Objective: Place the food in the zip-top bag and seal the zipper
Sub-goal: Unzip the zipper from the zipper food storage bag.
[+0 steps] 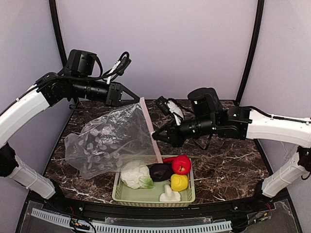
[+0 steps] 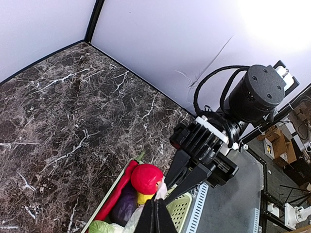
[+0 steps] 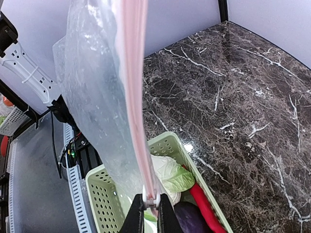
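Observation:
The clear zip-top bag (image 1: 109,141) hangs slack between my grippers, lower part hanging above the table; I see no food inside. Its pinkish zipper (image 1: 150,128) runs from far to near. My left gripper (image 1: 137,99) is shut on the far corner of the mouth, seen in its wrist view (image 2: 155,201). My right gripper (image 1: 154,132) is shut on the white slider (image 3: 151,199) of the zipper (image 3: 132,73). The cauliflower (image 1: 135,174), eggplant (image 1: 160,171), red pepper (image 1: 182,164), chili (image 1: 167,159), yellow pepper (image 1: 179,182) and mushroom (image 1: 169,195) lie in the basket.
The pale green perforated basket (image 1: 124,194) stands at the near edge, just under the bag's near end; it also shows in the right wrist view (image 3: 104,194). Dark marble table (image 1: 228,160) spreads to the right and behind. Purple walls enclose the back and sides.

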`<action>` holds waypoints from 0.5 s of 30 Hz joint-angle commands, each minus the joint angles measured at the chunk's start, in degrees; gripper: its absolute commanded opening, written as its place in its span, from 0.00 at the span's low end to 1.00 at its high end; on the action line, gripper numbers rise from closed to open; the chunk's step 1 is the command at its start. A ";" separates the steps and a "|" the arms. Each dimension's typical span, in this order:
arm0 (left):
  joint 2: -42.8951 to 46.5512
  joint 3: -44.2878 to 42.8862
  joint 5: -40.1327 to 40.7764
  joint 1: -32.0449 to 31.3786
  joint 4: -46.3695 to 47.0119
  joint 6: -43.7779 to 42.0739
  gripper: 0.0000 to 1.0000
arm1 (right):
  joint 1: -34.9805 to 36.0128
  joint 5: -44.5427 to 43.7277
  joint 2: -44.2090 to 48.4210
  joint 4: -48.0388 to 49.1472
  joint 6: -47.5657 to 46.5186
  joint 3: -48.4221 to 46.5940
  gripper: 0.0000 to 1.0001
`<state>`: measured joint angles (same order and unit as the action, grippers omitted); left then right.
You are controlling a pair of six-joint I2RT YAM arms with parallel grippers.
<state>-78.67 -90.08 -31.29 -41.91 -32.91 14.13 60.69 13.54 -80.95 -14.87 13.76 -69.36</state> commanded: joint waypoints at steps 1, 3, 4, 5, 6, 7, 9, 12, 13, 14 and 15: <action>3.18 -2.94 -0.63 1.66 2.91 -0.54 0.01 | -0.40 1.40 -0.97 -6.69 0.90 2.36 0.00; 3.11 -3.03 -0.74 1.84 2.90 -0.56 0.01 | -0.40 1.61 -0.92 -6.87 1.09 2.60 0.00; 3.09 -3.06 -0.78 2.05 2.88 -0.65 0.01 | -0.46 1.85 -0.82 -6.91 1.22 2.77 0.00; 3.09 -3.07 -0.79 2.21 2.92 -0.67 0.01 | -0.42 1.95 -0.81 -6.92 1.33 2.93 0.00; 3.09 -3.08 -0.79 2.43 2.97 -0.68 0.01 | -0.40 2.04 -0.79 -6.92 1.44 3.18 0.00; 3.09 -3.08 -0.79 2.62 3.05 -0.64 0.01 | -0.39 2.05 -0.73 -6.90 1.51 3.39 0.00; 3.09 -3.20 -0.98 2.95 3.16 -0.68 0.01 | -0.40 2.17 -0.57 -6.98 1.76 3.91 0.00; 2.96 -3.41 -1.36 3.65 3.19 -0.64 0.01 | -0.41 2.47 -0.34 -7.01 2.15 4.65 0.00; 2.92 -3.42 -1.53 3.80 3.28 -0.57 0.01 | -0.39 2.50 -0.35 -6.99 2.21 4.86 0.00; 2.92 -3.43 -1.60 4.06 3.33 -0.59 0.01 | -0.46 2.52 -0.31 -7.00 2.31 5.06 0.00; 2.85 -3.43 -1.70 4.26 3.43 -0.55 0.01 | -0.42 2.54 -0.24 -6.97 2.47 5.20 0.00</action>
<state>-78.61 -90.85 -32.51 -39.29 -32.95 14.13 60.66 15.09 -80.95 -16.58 15.11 -66.43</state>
